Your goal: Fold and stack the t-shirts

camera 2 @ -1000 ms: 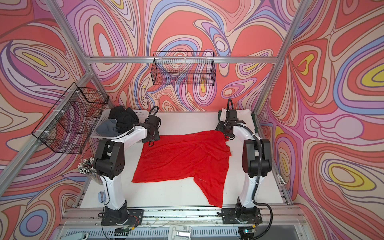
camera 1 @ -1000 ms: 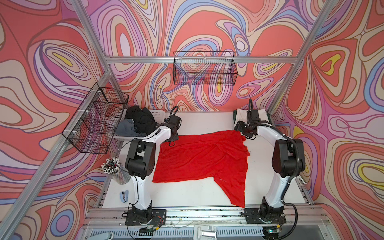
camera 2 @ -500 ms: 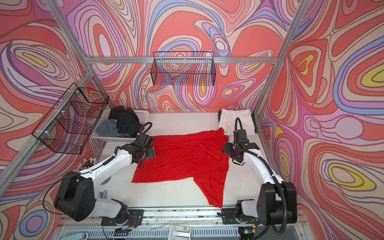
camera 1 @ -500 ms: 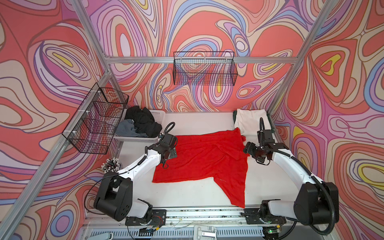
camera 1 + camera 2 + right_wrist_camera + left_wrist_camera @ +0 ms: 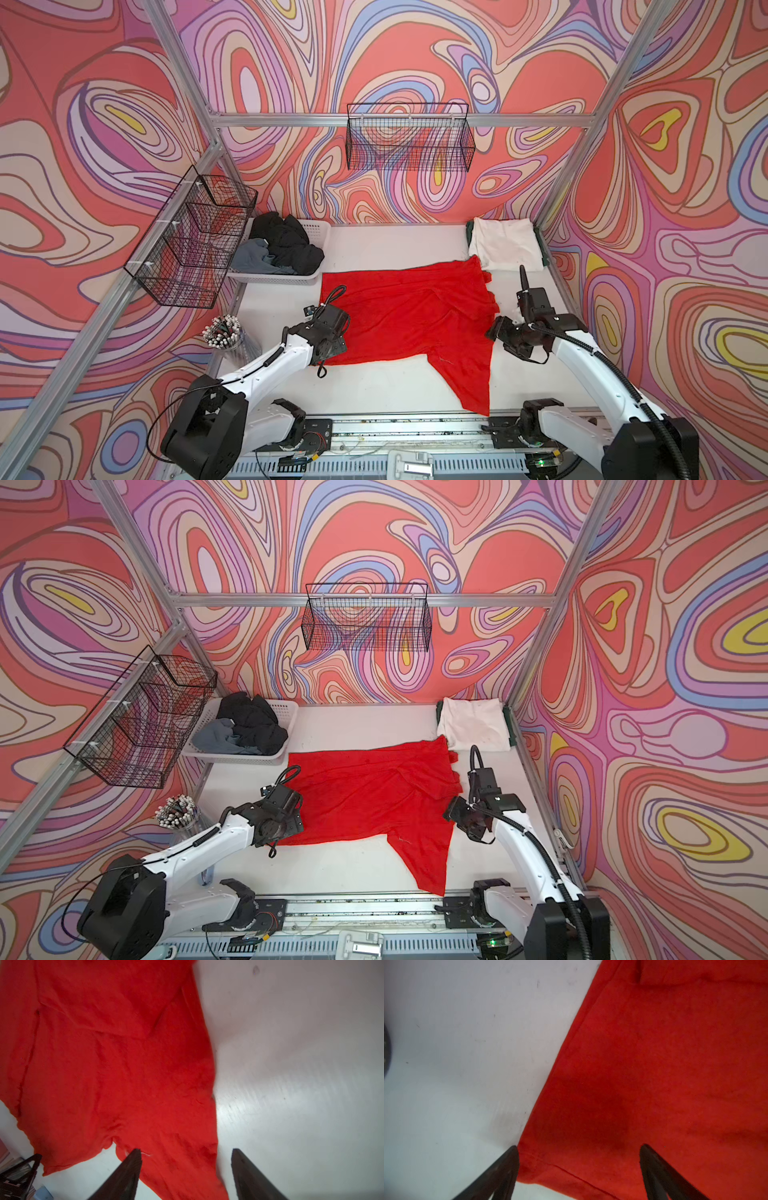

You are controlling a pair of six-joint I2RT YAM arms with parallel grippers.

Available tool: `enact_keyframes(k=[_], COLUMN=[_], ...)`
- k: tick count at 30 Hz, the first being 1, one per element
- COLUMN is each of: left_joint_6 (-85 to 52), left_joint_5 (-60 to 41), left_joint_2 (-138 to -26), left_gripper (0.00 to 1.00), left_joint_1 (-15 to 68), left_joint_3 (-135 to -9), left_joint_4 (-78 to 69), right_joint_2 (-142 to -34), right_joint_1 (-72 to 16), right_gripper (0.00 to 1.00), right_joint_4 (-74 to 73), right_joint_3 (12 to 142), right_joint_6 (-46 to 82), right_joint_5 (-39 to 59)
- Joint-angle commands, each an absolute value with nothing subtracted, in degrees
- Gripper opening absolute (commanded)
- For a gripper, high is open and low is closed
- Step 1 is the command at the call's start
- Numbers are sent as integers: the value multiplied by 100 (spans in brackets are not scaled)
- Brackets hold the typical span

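Flat across the middle of the tabletop (image 5: 386,245) lies the red t-shirt (image 5: 399,316), spread wide, with one long flap running toward the near edge on the right. The left tool (image 5: 579,1147) is over the shirt's near left corner with its jaws standing apart and nothing between them. One finger (image 5: 508,1159) is above bare tabletop and the other (image 5: 652,1159) above red cloth, so the shirt's left edge runs up between them. The right tool (image 5: 186,1150) also has its jaws parted and empty, set astride the right edge of the flap, with one finger (image 5: 131,1165) over the cloth and the other (image 5: 243,1165) over bare tabletop. Whether either tool touches the fabric cannot be told. At the far right corner a folded white t-shirt (image 5: 505,243) lies on a dark green t-shirt (image 5: 468,235). A black t-shirt (image 5: 286,245) and a grey t-shirt (image 5: 253,259) sit crumpled in the basket (image 5: 318,232) at the far left.
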State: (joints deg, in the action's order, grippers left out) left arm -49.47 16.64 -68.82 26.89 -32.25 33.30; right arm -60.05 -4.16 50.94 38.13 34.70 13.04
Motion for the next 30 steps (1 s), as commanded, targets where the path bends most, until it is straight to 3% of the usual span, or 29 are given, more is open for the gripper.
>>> enact_keyframes(k=[1,12,15,16,19,24,25,30], left_joint_6=[-5400,-5495,-5488,-5469,-5423,-5358,-5344,-5300], left_joint_5=[1606,1896,1987,2009,2051,2083,2068,2005], left_joint_2=[-6867,-7219,-7382,-7452,-7591,-7585,-7600,-7632], left_gripper=[91,90,85,81,65,6,0,0], left_joint_1=[2746,2760,2760,2767,2762,2761,2760,2768], left_joint_3=[-3041,-2905,-3065,-3157,-3260,-3243,-3258,-3306], left_joint_4=[3301,3093,3136,3150,3201,3172,3190,3353], right_joint_2=[-5811,-5873,-6037,-6092,-6187,-6174,-6180,-6001], right_joint_1=[-616,-1342,-1533,-1539,-1547,-1547,-1556,-1593], right_gripper=[69,59,57,55,33,0,0,0], right_joint_4=[5394,4837,4716,4685,4598,4627,4645,4897], right_joint_3=[3530,2716,2672,2672,2683,2944,3020,3533], right_joint_6=[3571,3927,3963,3958,3986,4029,4072,4190], right_joint_5=[1427,1335,1181,1148,1178,960,965,646])
